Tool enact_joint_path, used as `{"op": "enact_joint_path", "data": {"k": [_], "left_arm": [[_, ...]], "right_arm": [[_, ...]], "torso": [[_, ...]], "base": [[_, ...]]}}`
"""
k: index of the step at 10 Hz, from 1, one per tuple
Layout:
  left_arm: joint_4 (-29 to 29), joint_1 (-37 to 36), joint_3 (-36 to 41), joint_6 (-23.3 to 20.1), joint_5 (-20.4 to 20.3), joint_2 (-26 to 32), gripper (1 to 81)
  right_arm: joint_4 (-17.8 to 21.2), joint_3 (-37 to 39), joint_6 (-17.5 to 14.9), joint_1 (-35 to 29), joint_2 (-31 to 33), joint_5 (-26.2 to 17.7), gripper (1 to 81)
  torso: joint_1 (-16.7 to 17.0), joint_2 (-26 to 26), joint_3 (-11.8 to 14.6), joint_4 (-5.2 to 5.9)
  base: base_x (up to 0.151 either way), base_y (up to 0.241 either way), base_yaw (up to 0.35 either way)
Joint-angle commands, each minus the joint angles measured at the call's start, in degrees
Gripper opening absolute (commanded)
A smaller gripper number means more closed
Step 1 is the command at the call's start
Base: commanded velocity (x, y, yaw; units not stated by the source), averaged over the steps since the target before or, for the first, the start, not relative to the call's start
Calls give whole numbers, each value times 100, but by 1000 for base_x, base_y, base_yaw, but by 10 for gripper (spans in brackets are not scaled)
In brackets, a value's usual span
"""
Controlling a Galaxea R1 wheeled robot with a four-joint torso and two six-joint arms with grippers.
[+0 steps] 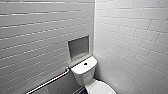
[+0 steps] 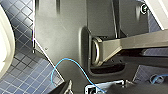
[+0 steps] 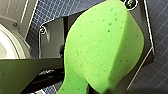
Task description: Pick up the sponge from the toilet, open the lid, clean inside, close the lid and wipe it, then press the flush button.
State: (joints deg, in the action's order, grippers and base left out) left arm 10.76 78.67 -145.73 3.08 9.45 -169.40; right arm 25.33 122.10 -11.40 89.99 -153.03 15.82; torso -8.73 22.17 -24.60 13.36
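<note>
Green sponge is bent and pinched at its narrow end in the right pincer, which is clamped on it. It sits close to the wrist cam, above the dark blue tiled floor, with white ceramic near. Left pincer: can't tell if open or closed. Its wrist cam has the same floor, a blue cable and a white ceramic edge. Head cam: toilet in the corner of two white-tiled walls, lid down, flush button dark at the centre of the tank top. Grey niche is recessed in the wall just above the tank, metal rail lower on the same wall.
</note>
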Motion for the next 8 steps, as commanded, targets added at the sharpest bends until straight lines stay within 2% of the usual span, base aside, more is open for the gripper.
{"op": "enact_joint_path", "data": {"k": [1, 2, 4, 5, 8], "left_arm": [[-31, -268, 18, -9, 374, 29, 811], [-31, -268, 18, -1, 374, 29, 811], [-31, -268, 18, -10, 374, 29, 811], [-30, -268, 18, -10, 374, 29, 811], [-22, -268, 18, -10, 374, 29, 811]], "right_arm": [[-107, -38, -20, -143, 59, -449, 10], [-107, -47, -20, -143, 59, -449, 10], [-107, -30, -20, -143, 42, -449, 10], [-107, 5, -20, -152, 24, -449, 10], [-99, 216, -20, -152, -134, -449, 10]], "torso": [[362, -564, 272, 0], [103, -162, 462, 0], [218, -341, 620, 0], [251, -396, 374, 0], [273, -405, 527, -2]], "base": [[0, 0, 0], [0, 0, 0], [0, 0, 0], [0, 0, 0], [0, 0, 0]]}}
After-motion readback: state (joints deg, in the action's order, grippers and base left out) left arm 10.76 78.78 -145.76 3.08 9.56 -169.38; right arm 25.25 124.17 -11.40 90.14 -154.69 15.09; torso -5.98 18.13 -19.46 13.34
